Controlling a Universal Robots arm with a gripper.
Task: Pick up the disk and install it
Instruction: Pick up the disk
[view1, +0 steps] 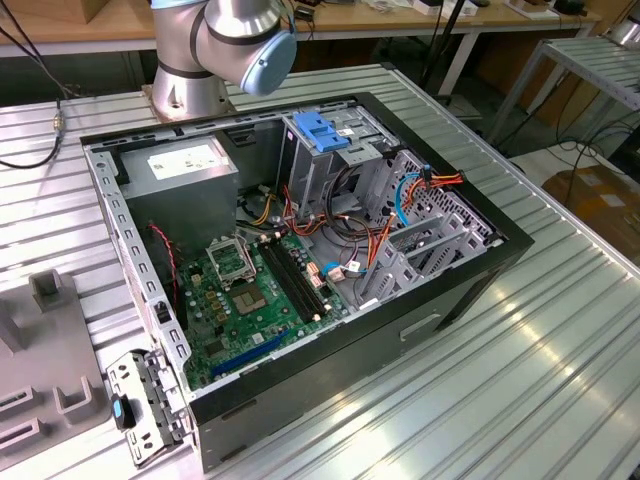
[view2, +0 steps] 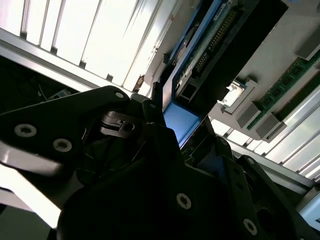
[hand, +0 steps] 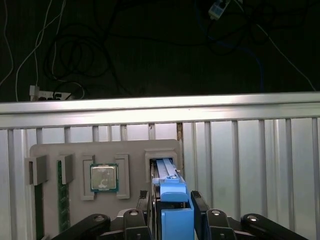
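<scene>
In both wrist views the disk (hand: 174, 200) (view2: 200, 55) stands on edge in a slot of a grey holder tray (hand: 50, 152), its blue plastic rail facing the first wrist camera. My gripper (hand: 172, 205) (view2: 172, 117) straddles it, with one black finger (hand: 145, 207) on each flat side, pressed close against the disk. In the second wrist view the disk's connector edge and blue rail run away from the fingers. In the exterior view the open computer case (view1: 300, 250) lies on the table, with a metal drive cage with a blue latch (view1: 322, 135) inside.
The holder tray (view1: 50, 370) also carries a processor chip (hand: 104, 178) and a memory stick (hand: 62, 200). The case holds a grey power supply box (view1: 185, 165), the green motherboard (view1: 245, 300) and loose cables (view1: 400, 200). The arm's base (view1: 200, 70) stands behind the case on the ribbed metal table (view1: 520, 380).
</scene>
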